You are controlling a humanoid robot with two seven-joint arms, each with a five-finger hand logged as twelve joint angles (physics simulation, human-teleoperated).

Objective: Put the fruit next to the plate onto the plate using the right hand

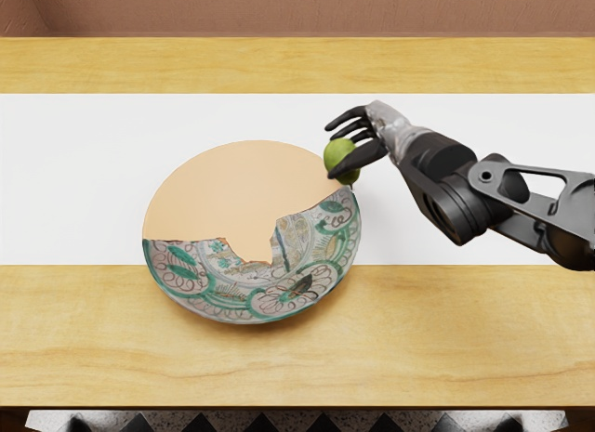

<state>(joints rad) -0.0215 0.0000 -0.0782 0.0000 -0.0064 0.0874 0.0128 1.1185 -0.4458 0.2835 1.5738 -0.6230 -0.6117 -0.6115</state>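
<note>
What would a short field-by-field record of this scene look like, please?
surface: wooden table with a white strip across it
plate: round plate, plain peach at the back, green-patterned in front, partly on the strip
fruit: small round green fruit, at the plate's right rim
right hand: dark five-finger right hand, fingers closed on the fruit, arm entering from the right
left arm: not in view
task state: fruit not yet released; contact with plate unclear
</note>
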